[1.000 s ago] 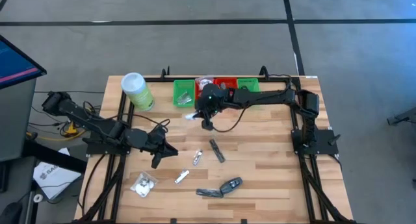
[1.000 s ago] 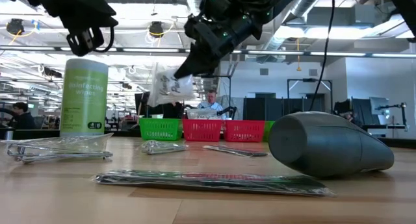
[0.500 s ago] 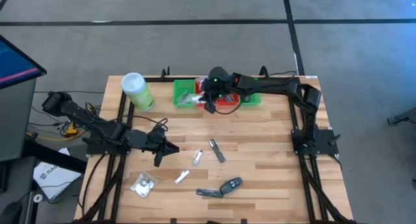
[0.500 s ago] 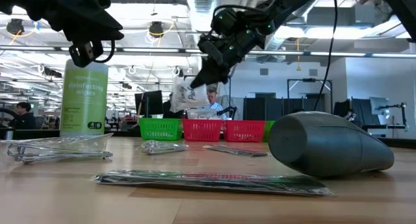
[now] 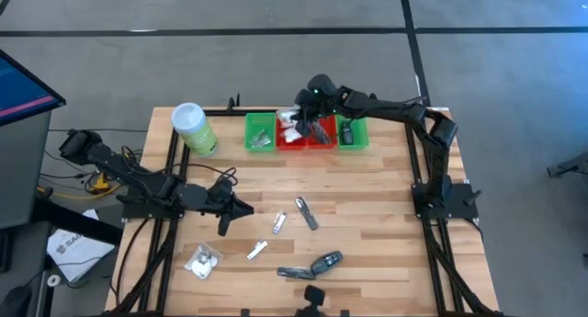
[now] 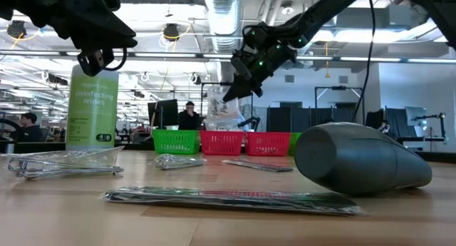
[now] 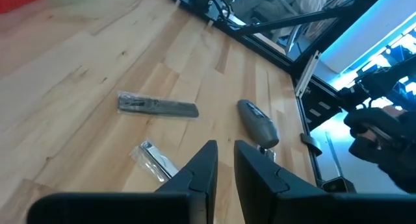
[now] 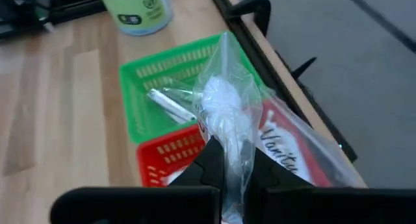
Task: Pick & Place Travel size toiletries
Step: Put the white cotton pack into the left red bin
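While clamped in the right gripper, clear packet hangs above red tray.

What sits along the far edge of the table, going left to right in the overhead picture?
Light-green wipes canister → left green tray → red tray, with the right gripper holding a clear packet above it → right green tray.

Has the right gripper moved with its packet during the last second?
Yes. The right gripper, shut on the white packet, has gone from above bare wood to above the red tray at the far edge.
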